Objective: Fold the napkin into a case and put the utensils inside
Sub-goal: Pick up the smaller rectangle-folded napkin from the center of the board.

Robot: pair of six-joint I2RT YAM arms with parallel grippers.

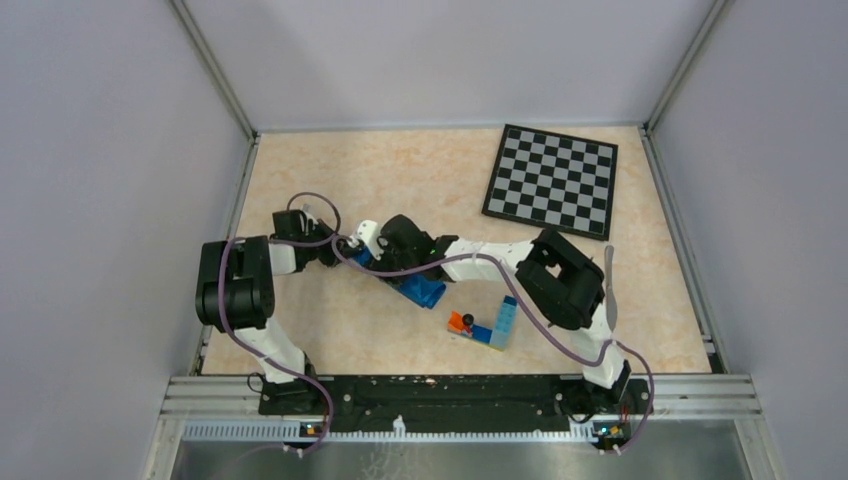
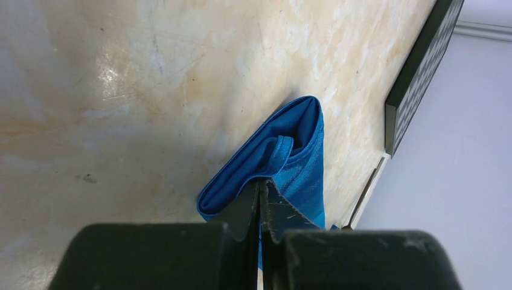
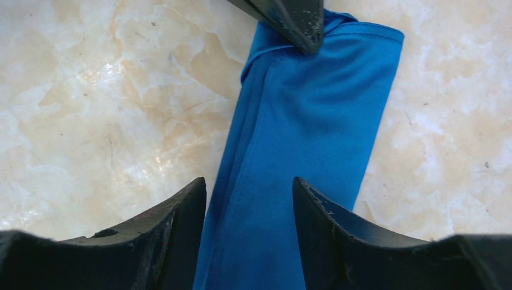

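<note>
The blue napkin [image 1: 425,292] lies folded into a narrow strip at mid-table, mostly under my right arm. My left gripper [image 2: 264,184] is shut on the edge of its upper layer, lifting one end so the fold gapes open [image 2: 299,148]. In the top view the left gripper [image 1: 360,254] sits at the strip's left end. My right gripper [image 3: 249,187] is open just above the napkin [image 3: 314,109], one finger over each side. The left fingertips [image 3: 296,18] show at the far end. The silver knife [image 1: 608,285] lies at the right, also seen in the left wrist view [image 2: 365,193]. The fork is not visible.
A chessboard [image 1: 552,180] lies at the back right; its edge shows in the left wrist view [image 2: 422,66]. Toy bricks [image 1: 490,325], orange and blue, sit near the front right of the napkin. Metal rails and walls bound the table.
</note>
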